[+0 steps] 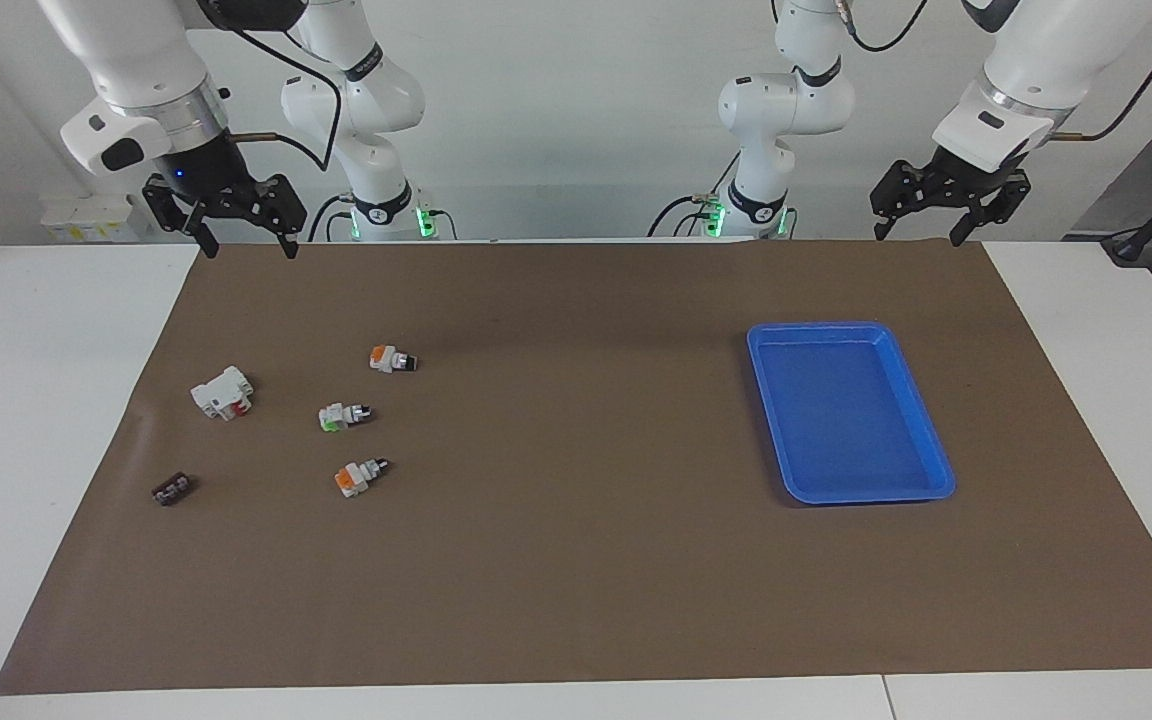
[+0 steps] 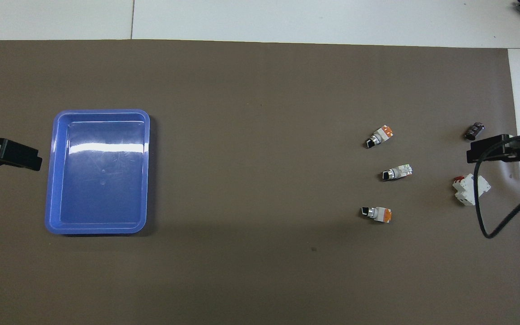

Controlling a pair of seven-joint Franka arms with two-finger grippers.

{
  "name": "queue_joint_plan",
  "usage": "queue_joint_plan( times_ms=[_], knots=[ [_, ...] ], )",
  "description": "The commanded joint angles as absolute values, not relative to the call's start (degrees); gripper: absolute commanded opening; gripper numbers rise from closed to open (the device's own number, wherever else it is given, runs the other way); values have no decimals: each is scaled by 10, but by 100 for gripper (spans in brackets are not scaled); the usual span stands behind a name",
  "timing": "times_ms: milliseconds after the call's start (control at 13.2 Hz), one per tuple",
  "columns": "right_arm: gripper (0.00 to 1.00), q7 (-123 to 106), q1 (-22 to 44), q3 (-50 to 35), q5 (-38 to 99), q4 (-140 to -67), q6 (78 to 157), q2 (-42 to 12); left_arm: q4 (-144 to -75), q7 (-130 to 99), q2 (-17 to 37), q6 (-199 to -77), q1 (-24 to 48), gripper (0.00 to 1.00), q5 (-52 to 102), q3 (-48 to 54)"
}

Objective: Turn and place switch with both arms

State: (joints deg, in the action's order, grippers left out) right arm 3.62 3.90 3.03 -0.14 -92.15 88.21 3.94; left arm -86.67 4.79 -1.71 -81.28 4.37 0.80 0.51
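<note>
Switch (image 1: 393, 359): lies on its side on the brown mat (image 1: 576, 560) toward the right arm's end of the table, nearest the robots of three similar switches, long axis running along the table's length, black knob toward the blue tray (image 1: 939, 468). Right gripper (image 1: 242, 243): fingers spread, empty, raised over the mat's right-arm end (clearly the closer one). Left gripper (image 1: 920, 236): likewise spread and empty, waiting well apart past the tray.

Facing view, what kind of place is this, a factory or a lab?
Probably a robotics lab: two fixed arms at a white table with a brown mat, a blue tray and small switches laid out.
</note>
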Motion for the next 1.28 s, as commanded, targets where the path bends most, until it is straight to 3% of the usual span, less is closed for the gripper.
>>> queue_joint_plan(
  times_ms=[0, 680, 1209],
  knots=[
    [100, 31, 36, 30, -6, -933, 890, 47, -884, 43, -33, -812, 48, 100, 7, 1],
    [100, 42, 35, 30, -24, -936, 897, 55, -884, 44, -33, -812, 48, 100, 7, 1],
    [100, 269, 37, 28, -24, -946, 917, 56, -884, 44, -33, -811, 48, 100, 7, 1]
  ],
)
